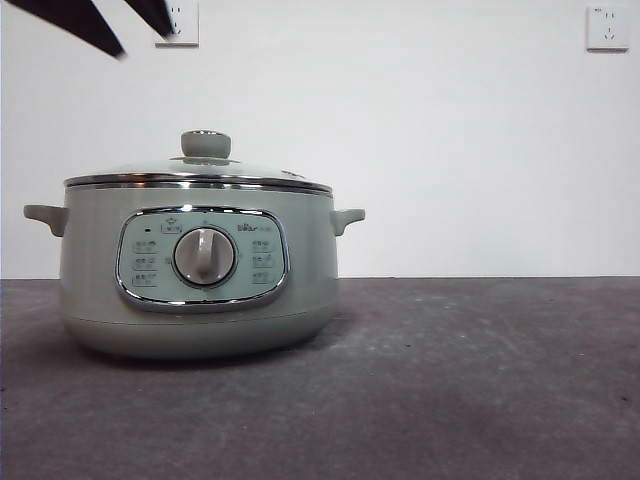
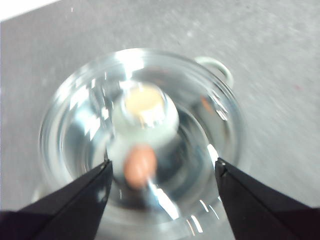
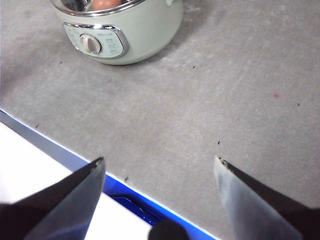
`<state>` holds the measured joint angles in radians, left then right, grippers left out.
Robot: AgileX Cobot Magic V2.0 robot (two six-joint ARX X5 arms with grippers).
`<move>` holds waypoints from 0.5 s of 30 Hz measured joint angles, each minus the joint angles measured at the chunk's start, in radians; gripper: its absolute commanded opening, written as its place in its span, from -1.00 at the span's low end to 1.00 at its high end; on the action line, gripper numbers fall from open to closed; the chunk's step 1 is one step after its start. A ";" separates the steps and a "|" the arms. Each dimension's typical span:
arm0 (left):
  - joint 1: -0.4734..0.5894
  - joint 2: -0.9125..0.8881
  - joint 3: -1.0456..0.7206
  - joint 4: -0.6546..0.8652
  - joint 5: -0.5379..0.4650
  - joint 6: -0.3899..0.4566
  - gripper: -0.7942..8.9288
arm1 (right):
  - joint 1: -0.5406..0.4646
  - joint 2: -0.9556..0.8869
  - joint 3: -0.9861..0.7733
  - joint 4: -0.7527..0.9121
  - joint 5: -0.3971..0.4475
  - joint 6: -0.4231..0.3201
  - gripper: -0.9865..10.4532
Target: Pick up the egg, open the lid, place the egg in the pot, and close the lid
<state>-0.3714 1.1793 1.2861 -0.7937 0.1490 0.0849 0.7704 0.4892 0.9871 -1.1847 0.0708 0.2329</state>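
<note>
Both grippers I see gaping empty, left gripper [image 2: 162, 167] above the lid [image 1: 198, 172]; dropping it could knock the knob [image 2: 145, 116] and unseat the glass over the egg [image 2: 139, 166]

The pot [image 1: 200, 275] stands left of centre on the dark grey tabletop [image 1: 470, 380], its chrome-framed control panel [image 1: 202, 258] and central dial [image 1: 205, 257] facing the camera. The lid [image 1: 200, 172] sits closed on its rim, the pale green knob [image 1: 206, 143] upright. Two white wall sockets [image 1: 608, 27] show above. A black arm tip [image 1: 95, 22] pokes in at the top left corner.
</note>
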 measured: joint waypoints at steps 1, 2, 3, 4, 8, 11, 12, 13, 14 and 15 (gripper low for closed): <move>0.000 -0.031 0.000 -0.038 0.018 -0.008 -0.13 | 0.000 0.000 0.000 0.000 0.000 0.000 -0.17; 0.000 -0.058 0.000 -0.070 0.039 -0.016 -0.13 | 0.000 0.000 0.000 0.000 0.000 0.000 -0.17; 0.000 -0.089 0.000 -0.105 0.068 -0.025 -0.13 | 0.000 0.000 0.000 0.000 0.000 0.000 -0.17; 0.000 -0.113 0.000 -0.132 0.093 -0.032 -0.13 | 0.000 0.000 0.000 0.000 0.000 0.000 -0.17; 0.000 -0.204 0.000 -0.210 0.163 -0.051 -0.13 | 0.000 0.000 0.000 0.000 0.000 0.000 -0.17; 0.000 -0.251 0.000 -0.247 0.169 -0.063 -0.13 | 0.000 0.000 0.000 0.000 0.000 0.000 -0.17; 0.000 -0.263 0.000 -0.259 0.169 -0.068 -0.13 | 0.000 0.000 0.000 0.000 0.000 0.000 -0.17; 0.000 -0.272 0.000 -0.269 0.169 -0.070 -0.13 | 0.000 0.000 0.000 0.000 0.000 0.000 -0.17; 0.000 -0.278 0.000 -0.278 0.169 -0.071 -0.14 | 0.000 0.000 0.000 0.000 0.000 0.000 -0.17; 0.000 -0.283 0.000 -0.288 0.169 -0.071 -0.16 | 0.000 0.000 0.000 0.000 0.000 0.000 -0.17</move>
<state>-0.3714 0.8967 1.2861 -1.0817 0.3180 0.0139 0.7704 0.4892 0.9871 -1.1847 0.0708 0.2325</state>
